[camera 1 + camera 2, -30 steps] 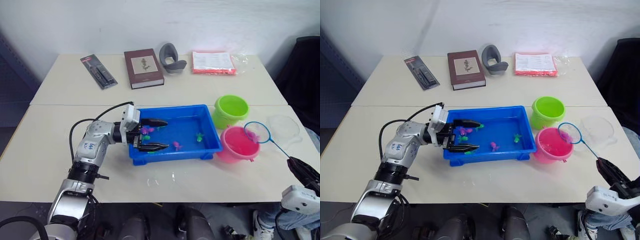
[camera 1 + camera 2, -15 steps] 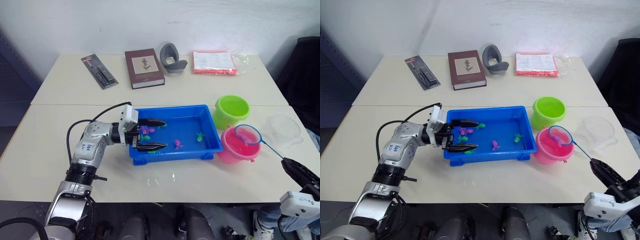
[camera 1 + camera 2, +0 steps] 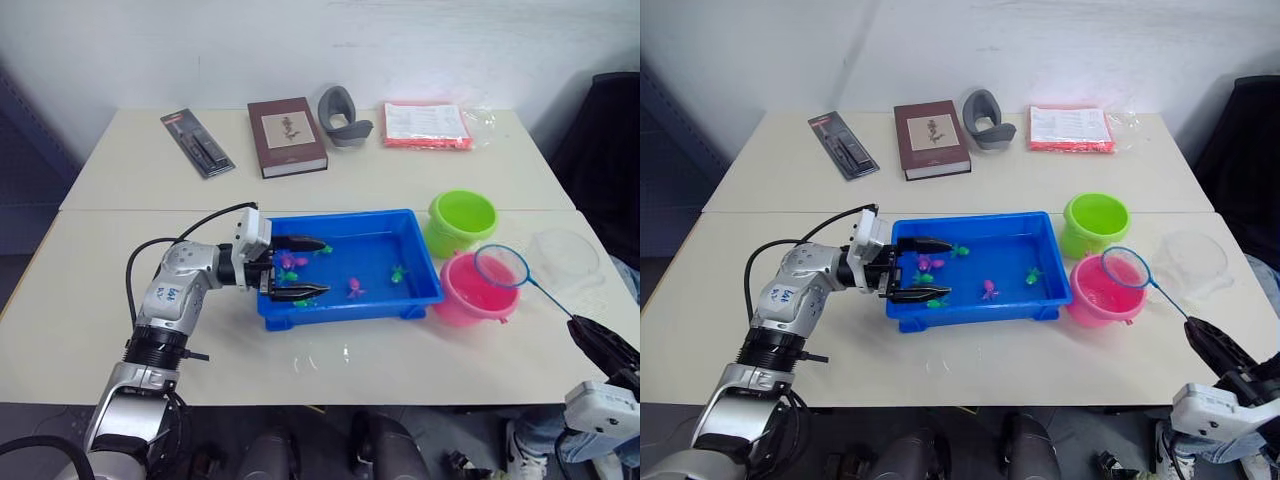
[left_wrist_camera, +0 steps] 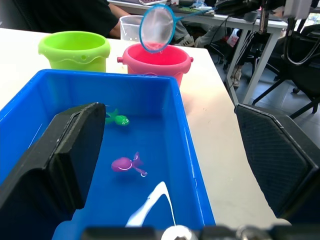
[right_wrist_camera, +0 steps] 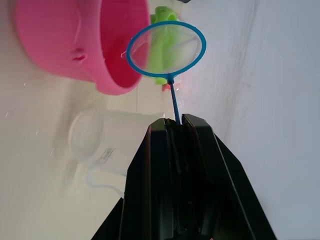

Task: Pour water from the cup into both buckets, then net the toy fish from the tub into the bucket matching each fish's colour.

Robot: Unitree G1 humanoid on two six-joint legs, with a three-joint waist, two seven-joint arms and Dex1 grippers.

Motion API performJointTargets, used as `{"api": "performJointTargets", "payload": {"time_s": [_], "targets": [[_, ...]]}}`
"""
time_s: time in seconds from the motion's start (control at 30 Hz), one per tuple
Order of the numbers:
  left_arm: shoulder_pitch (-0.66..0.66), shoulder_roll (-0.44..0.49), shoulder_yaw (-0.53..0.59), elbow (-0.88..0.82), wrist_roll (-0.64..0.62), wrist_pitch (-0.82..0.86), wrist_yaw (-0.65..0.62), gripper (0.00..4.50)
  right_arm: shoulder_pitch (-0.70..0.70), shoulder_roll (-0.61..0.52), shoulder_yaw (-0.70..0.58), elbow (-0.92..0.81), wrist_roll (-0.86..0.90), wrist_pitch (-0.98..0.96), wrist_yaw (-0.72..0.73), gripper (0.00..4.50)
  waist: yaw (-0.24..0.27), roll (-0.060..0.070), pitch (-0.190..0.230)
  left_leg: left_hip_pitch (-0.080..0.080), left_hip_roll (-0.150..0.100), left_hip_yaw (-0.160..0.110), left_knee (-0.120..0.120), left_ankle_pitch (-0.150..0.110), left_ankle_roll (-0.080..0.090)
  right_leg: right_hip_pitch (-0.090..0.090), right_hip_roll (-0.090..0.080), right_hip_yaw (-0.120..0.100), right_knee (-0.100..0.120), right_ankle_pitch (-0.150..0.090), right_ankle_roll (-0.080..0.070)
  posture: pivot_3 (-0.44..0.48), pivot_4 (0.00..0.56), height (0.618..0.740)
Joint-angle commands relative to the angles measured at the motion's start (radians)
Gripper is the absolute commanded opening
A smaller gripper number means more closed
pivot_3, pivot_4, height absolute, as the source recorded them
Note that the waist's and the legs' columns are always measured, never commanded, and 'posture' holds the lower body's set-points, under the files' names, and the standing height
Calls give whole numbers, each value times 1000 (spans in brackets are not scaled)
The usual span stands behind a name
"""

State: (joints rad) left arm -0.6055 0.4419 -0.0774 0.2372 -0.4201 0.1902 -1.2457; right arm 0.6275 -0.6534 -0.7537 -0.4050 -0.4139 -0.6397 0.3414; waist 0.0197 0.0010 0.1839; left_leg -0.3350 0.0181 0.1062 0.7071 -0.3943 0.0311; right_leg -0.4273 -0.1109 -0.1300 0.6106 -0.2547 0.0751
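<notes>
The blue tub holds water with pink fish and green fish in it. My left gripper is open at the tub's left end. One finger is over the water and the other is outside the near wall. To the tub's right stand the green bucket and the pink bucket. My right gripper is shut on the thin handle of the net, whose hoop hovers above the pink bucket; its mesh looks empty. The clear cup stands right of the buckets.
Along the far table lie a black packet, a brown book, a grey curved object and a red-edged packet of papers. Water drops spot the table in front of the tub.
The net swung left over the pink bucket, then lifted back right. The pink thing seen in its mesh earlier no longer shows. The left gripper stayed at the tub.
</notes>
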Motion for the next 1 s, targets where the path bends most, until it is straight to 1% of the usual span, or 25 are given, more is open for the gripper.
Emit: {"api": "performJointTargets", "payload": {"time_s": [0.03, 0.13, 0.17, 0.23, 0.3, 0.37, 0.43, 0.5, 0.53, 0.57, 0.63, 0.83, 1.0], "targets": [[16, 39, 39, -34, -6, -9, -5, 4441, -43, -87, 55, -131, 326, 239, 157, 0, -9, 0, 0, 0, 0, 0, 0, 0, 0, 0, 0, 0, 0, 0, 0, 0, 150, 740], [30, 85, 65, -9, -5, -22, -13, 4441, -183, -211, 137, -212, 546, 514, 258, 0, -22, 0, 0, 0, 1, 0, 0, 0, 1, 0, -3, 0, 0, 0, 0, 0, 150, 740], [35, 98, 73, -3, -4, -26, -15, 4441, -248, -259, 170, -221, 576, 573, 280, 0, -24, 0, 0, 0, 2, 0, 0, 0, 1, 0, -3, -1, 0, 0, 0, 0, 150, 740], [46, 126, 90, 8, -2, -37, -20, 4441, -354, -368, 274, -237, 696, 783, 359, 0, -23, 0, 0, 0, 3, -1, 0, 0, 1, 0, -3, -2, 0, 0, -2, 0, 150, 740], [52, 141, 99, 12, -1, -43, -21, 4441, -420, -434, 341, -234, 740, 900, 413, 0, -12, 0, 0, 0, 3, -2, 0, 0, 1, -1, -3, -3, 0, -1, -3, 0, 150, 740], [62, 161, 112, 2, -4, -39, -18, 4441, -511, -474, 428, -213, 749, 936, 457, 0, 3, -1, 0, -2, 3, -5, 0, 0, 0, -1, -3, -6, 0, -2, -4, 0, 150, 740], [84, 182, 128, -16, -9, -38, -19, 4441, -620, -469, 518, -185, 754, 990, 464, 0, 6, -1, 1, -4, 2, -5, -1, -1, 1, -1, -2, -7, 1, -1, -3, 0, 150, 740], [130, 209, 153, -54, -19, -37, -19, 4441, -738, -468, 659, -142, 688, 1023, 491, 0, 1, -1, 1, -4, 0, -5, 0, -1, 2, -1, -3, -8, 0, -1, -2, 0, 150, 740], [145, 216, 160, -68, -22, -37, -16, 4441, -774, -468, 702, -128, 665, 1032, 502, 0, 0, -1, 1, -4, 0, -4, 0, -1, 2, -1, -3, -7, 0, 0, -1, 0, 150, 740], [162, 225, 170, -80, -24, -37, -10, 4441, -816, -475, 758, -97, 605, 1007, 517, 0, 0, -1, 1, -4, -1, -4, 0, -1, 3, -1, -4, -7, -1, 0, 0, 0, 150, 740], [195, 236, 189, -108, -30, -29, 6, 4441, -897, -460, 826, -35, 524, 983, 513, 0, 2, -1, 1, -5, -1, -4, 0, -2, 3, -1, -4, -8, -1, 1, 0, 0, 150, 740], [266, 256, 216, -172, -37, -12, 27, 4441, -1017, -421, 923, 56, 428, 950, 556, 0, 1, -1, 1, -6, -1, -4, 0, -1, 3, -1, -3, -8, -1, 1, 0, 0, 150, 740], [305, 278, 242, -196, -42, -4, 37, 4441, -1061, -376, 974, 88, 401, 947, 614, 0, -4, -1, 1, -6, 0, -3, 0, -1, 2, -1, -3, -8, -1, 1, 0, 0, 150, 740]]}}
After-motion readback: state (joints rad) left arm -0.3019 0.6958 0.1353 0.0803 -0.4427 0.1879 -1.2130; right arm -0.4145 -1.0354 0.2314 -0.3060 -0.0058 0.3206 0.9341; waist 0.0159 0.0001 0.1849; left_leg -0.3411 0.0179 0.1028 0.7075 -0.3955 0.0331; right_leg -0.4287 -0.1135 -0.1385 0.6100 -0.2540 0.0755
